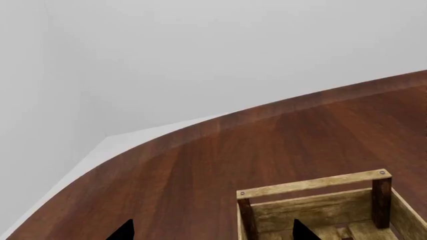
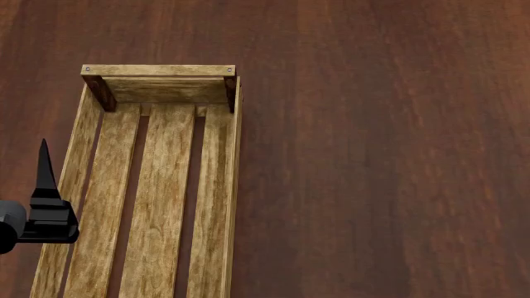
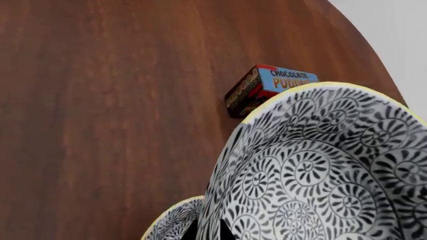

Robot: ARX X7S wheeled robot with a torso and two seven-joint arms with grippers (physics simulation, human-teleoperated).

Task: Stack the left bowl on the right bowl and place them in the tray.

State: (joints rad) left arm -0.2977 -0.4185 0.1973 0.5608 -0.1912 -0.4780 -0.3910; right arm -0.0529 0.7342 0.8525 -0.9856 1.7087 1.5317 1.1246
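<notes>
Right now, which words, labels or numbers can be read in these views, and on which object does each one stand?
"CHOCOLATE": top line on the blue face of the pudding box, right wrist view.
"PUDDI...": second line on that face; its end is hidden behind the patterned bowl.
The box's dark side panel carries lettering too blurred to read.
The wooden tray bears no text.

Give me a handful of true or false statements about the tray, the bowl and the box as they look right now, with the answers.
1. The tray holds a bowl. False: only its bare slats show.
2. The right wrist view shows a black-and-white patterned bowl close up. True.
3. The pudding box lies inside the tray. False: it lies on the wooden table, beyond the bowl.
4. The left end effector is at the tray's side plank. True.
5. The tray is made of blue plastic. False: it is light wood.
</notes>
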